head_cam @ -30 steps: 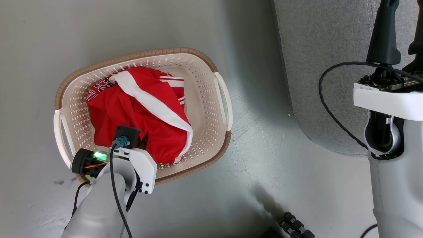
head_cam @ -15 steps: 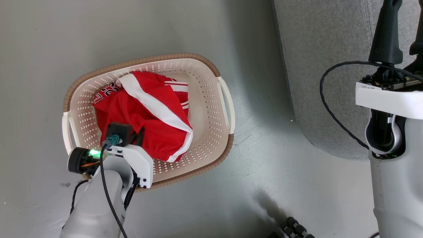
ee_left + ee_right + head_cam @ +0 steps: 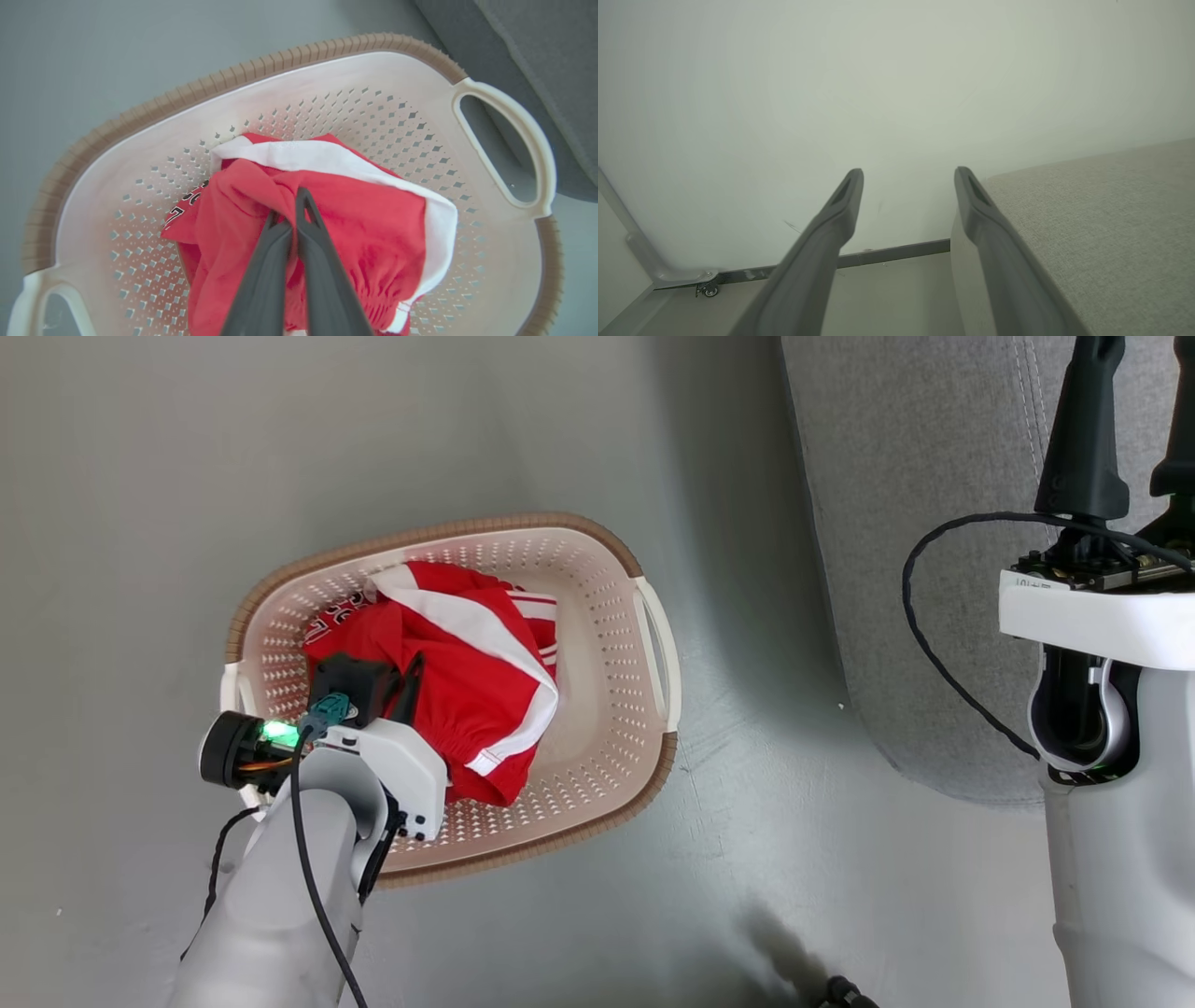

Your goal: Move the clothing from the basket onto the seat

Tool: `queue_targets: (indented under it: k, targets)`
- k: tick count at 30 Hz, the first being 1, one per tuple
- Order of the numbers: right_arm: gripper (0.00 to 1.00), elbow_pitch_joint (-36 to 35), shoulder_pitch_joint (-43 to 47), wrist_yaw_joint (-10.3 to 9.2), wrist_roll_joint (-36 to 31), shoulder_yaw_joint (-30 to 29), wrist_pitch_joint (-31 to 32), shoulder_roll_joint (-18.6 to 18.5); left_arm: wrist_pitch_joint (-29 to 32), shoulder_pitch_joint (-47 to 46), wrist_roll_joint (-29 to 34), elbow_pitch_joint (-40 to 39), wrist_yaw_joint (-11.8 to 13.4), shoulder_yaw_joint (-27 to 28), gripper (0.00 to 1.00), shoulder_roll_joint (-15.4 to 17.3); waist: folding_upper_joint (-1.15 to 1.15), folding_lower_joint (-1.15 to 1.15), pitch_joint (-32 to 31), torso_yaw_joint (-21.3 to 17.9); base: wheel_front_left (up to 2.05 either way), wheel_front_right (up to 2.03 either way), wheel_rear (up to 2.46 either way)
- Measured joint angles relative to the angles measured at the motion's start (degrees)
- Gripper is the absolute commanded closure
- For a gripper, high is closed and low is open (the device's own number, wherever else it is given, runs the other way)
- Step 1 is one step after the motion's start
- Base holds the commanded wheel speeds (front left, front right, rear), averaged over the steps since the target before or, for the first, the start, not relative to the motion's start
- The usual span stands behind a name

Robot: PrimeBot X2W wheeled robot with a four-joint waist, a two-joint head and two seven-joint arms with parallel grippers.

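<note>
The cream basket [image 3: 523, 523] with a brown rim stands on the floor, left of the grey seat [image 3: 915, 523]. The clothing lies bunched inside it: red shorts [image 3: 485, 681] with a white stripe on top, and a jersey [image 3: 341, 616] with lettering peeking out beneath. In the left wrist view my left gripper [image 3: 290, 205] is shut on a fold of the red shorts [image 3: 373, 224], which hang gathered from its tips over the basket [image 3: 187, 88]. My right gripper [image 3: 1130, 429] hovers over the seat, open and empty, its fingers [image 3: 852, 186] spread beside the seat's edge [image 3: 1111, 210].
Grey floor [image 3: 747, 803] surrounds the basket and separates it from the seat. A dark ribbed object [image 3: 845, 994] pokes in at the bottom edge. The right wrist view faces a pale wall with a metal rail and a small caster [image 3: 707, 289] at floor level.
The head camera has moved, so the whole picture has shifted and the basket looks smaller. My left gripper stays shut on the shorts, which are now drawn up into a tighter bunch. The right arm is unchanged.
</note>
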Motion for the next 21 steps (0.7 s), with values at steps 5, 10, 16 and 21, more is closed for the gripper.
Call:
queue_targets:
  k: [5, 10, 16, 21]
  targets:
    - [0.0, 0.19, 0.02, 0.0, -1.01, 0.23, 0.0, 0.0, 0.0, 0.4, -0.1, -2.49, 0.01, 0.3, 1.0, -0.02, 0.0, 0.0, -1.21, 0.73, 0.0, 0.0, 0.0]
    - [0.0, 0.65, 0.04, 0.0, -1.8, 0.4, 0.0, -0.02, 0.0, 1.29, -0.13, -8.51, 0.01, 0.64, 1.0, -0.11, 0.0, 0.0, -2.81, 1.77, 0.0, 0.0, 0.0]
    - [0.0, 1.53, 0.25, 0.0, -2.6, 0.4, -0.19, -0.04, -0.04, 3.19, -0.13, -13.92, 0.01, 0.63, 1.0, -0.15, 0.0, 0.0, -4.92, 3.07, 0.0, 0.0, 0.0]
    - [0.0, 1.91, 0.32, 0.0, -3.49, 0.31, -0.34, -0.09, -0.05, 5.82, -0.13, -17.62, 0.02, 0.7, 1.0, -0.21, 0.0, 0.0, -6.81, 4.11, 0.0, 0.0, 0.0]
